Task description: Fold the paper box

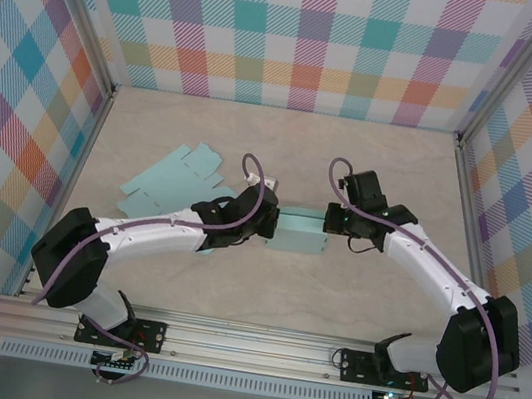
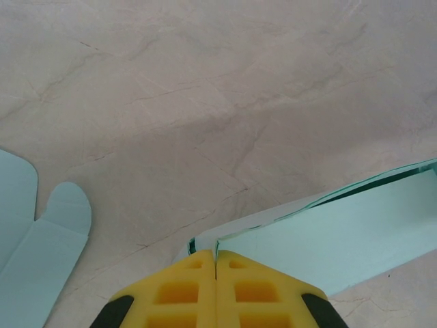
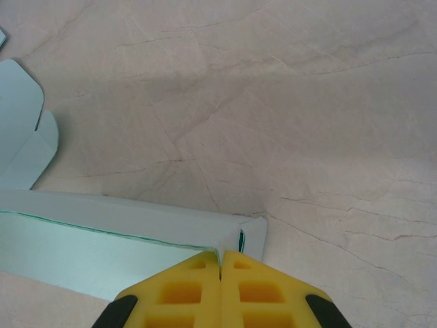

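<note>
The paper box [image 1: 299,233] is pale teal and partly formed, lying on the table between both arms. My left gripper [image 1: 267,222] is at its left end and my right gripper [image 1: 330,220] at its right end. In the left wrist view the yellow fingertips [image 2: 198,263] are pressed together with a thin edge of the box [image 2: 341,236] pinched in the seam of my left gripper [image 2: 216,254]. The right wrist view is alike: my right gripper [image 3: 220,254] is shut on the box wall [image 3: 102,222] beside a small end flap [image 3: 254,234].
A flat teal box blank lies on the marble-pattern table [image 1: 285,142] to the left of the box; it also shows at the left edge. Checked walls enclose the back and both sides.
</note>
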Motion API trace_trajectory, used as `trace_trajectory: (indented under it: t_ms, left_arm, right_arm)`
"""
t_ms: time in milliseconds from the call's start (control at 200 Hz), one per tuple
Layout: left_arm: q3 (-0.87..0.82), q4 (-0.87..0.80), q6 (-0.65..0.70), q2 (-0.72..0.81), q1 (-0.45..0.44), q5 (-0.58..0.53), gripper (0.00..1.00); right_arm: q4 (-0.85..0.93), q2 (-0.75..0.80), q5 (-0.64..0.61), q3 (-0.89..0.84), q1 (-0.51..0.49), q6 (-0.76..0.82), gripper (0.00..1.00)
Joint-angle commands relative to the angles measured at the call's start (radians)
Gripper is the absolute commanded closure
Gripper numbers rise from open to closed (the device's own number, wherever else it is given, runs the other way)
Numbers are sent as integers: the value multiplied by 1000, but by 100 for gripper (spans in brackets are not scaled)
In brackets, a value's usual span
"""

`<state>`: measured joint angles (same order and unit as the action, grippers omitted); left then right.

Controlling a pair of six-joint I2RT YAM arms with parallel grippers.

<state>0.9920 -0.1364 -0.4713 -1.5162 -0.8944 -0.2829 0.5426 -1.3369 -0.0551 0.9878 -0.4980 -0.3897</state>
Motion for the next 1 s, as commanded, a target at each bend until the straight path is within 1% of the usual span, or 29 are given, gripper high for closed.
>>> trace_trajectory:
  t_ms: [0,145,310,485,675,740,900,995]
  left_arm:
    - [-3,65,-21,-36,-21,125,100]
    - [-14,63,-26,-42,-23,113,100]
    - [-30,51,-19,-40,-23,75,100]
    - [-75,88,-15,-44,-24,39,100]
    - [-131,166,-16,-54,-34,0,100]
    - [-149,193,-10,-53,-42,-22,100]
    - [-209,286,-2,-45,-65,-90,100]
    - [-238,345,-1,-37,-72,-107,100]
  right_arm:
    - [-68,5,126,16,-45,-45,96]
    - [-86,24,136,5,-47,-57,96]
    - [-84,34,125,0,-47,-56,96]
    - [-99,44,118,-21,-47,-28,97]
    - [-161,58,96,-105,-58,-11,98]
    - [-187,65,71,-136,-71,-6,100]
    - [-253,104,-11,-221,-105,-2,100]
    - [-308,145,-31,-274,-110,-9,100]
